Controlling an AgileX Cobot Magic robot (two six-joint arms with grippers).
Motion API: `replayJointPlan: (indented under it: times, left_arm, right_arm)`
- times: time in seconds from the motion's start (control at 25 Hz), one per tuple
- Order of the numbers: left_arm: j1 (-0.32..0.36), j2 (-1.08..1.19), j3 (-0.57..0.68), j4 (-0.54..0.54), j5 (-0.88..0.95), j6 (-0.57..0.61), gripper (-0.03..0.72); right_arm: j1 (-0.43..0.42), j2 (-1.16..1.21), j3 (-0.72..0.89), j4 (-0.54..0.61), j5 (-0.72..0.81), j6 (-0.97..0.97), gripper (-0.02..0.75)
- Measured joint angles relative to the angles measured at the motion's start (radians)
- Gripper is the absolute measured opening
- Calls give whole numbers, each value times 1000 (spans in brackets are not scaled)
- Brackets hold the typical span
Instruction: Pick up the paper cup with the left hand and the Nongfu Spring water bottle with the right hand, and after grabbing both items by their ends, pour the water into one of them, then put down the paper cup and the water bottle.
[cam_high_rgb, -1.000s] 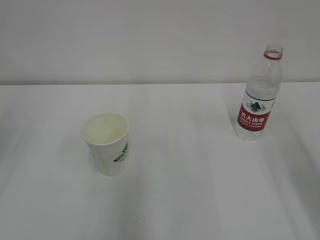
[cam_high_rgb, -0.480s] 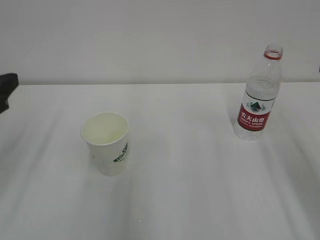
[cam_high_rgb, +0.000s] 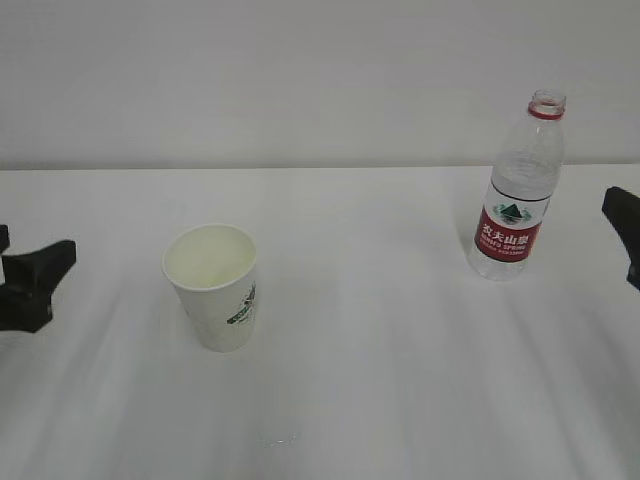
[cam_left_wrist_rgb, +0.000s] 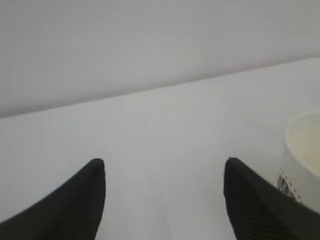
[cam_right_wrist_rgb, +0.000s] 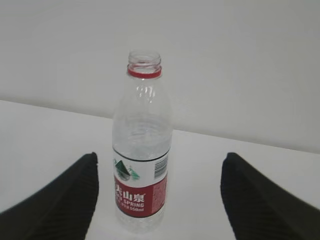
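Observation:
The paper cup (cam_high_rgb: 213, 287) stands upright left of the table's middle, its cream inside showing. At the far right stands the Nongfu Spring water bottle (cam_high_rgb: 516, 190), upright with no cap. My left gripper (cam_high_rgb: 52, 287) is open at the left edge, well short of the cup. In the left wrist view it (cam_left_wrist_rgb: 164, 162) has bare table between its fingers, and the cup (cam_left_wrist_rgb: 304, 150) sits off to the right. My right gripper (cam_high_rgb: 622, 235) pokes in at the right edge. It (cam_right_wrist_rgb: 160, 156) is open, with the bottle (cam_right_wrist_rgb: 141, 150) ahead, left of centre. I cannot make out the water level.
A white table (cam_high_rgb: 380, 360) runs back to a plain pale wall (cam_high_rgb: 300, 70). Nothing else stands on it; a wide stretch lies between cup and bottle.
The left gripper has come further in from the left edge and dropped lower. The right gripper has appeared at the right edge. Cup and bottle have not moved.

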Motion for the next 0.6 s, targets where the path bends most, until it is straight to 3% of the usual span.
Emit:
replayJointPlan:
  times: [0.28,0.6]
  left_arm:
    - [0,200,121,171,-278,-91,540]
    - [0,288,140,325,-308,-100,540]
  right_arm:
    - [0,98,99,-16,-188,10,575]
    - [0,205,117,-19,-387,10,575]
